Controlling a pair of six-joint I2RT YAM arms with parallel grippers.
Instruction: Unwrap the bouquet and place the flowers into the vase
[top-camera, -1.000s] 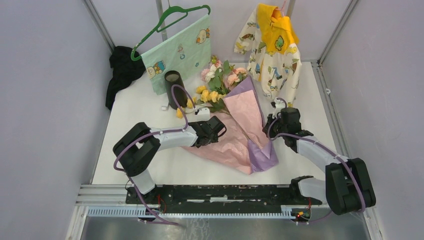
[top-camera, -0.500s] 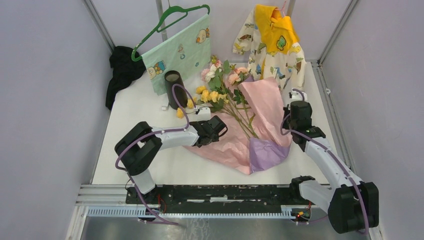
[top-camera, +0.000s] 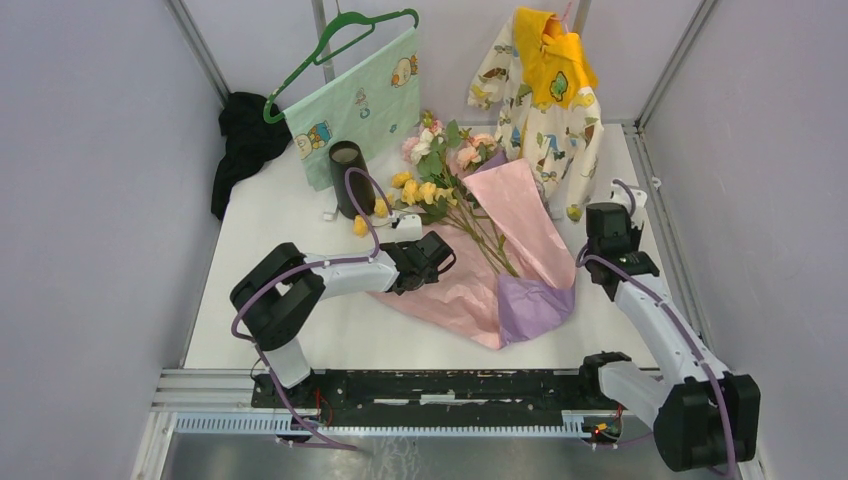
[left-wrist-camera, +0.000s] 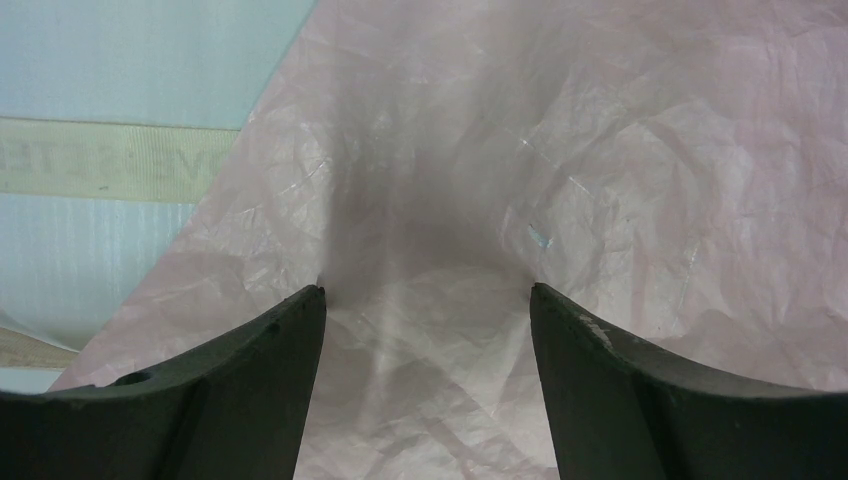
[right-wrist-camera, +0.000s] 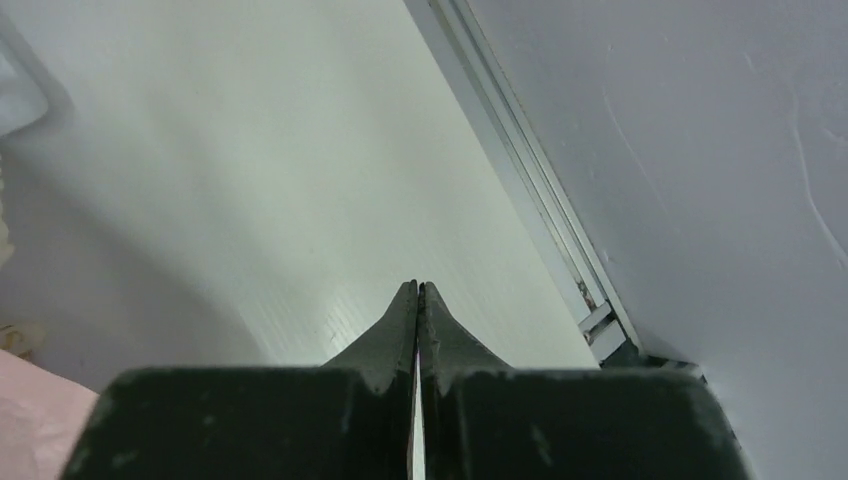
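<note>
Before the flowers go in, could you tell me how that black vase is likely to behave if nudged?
The vase is tall, narrow and upright, so it would probably tip rather than slide. Being cylindrical, it may roll once down. The long-stemmed flowers could make it top-heavy.

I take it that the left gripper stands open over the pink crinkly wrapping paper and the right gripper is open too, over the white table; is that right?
Not quite: the right gripper is shut, fingers pressed together on nothing, as the right wrist view shows. The left gripper does stand open over the pink crinkly wrapping paper.
</note>
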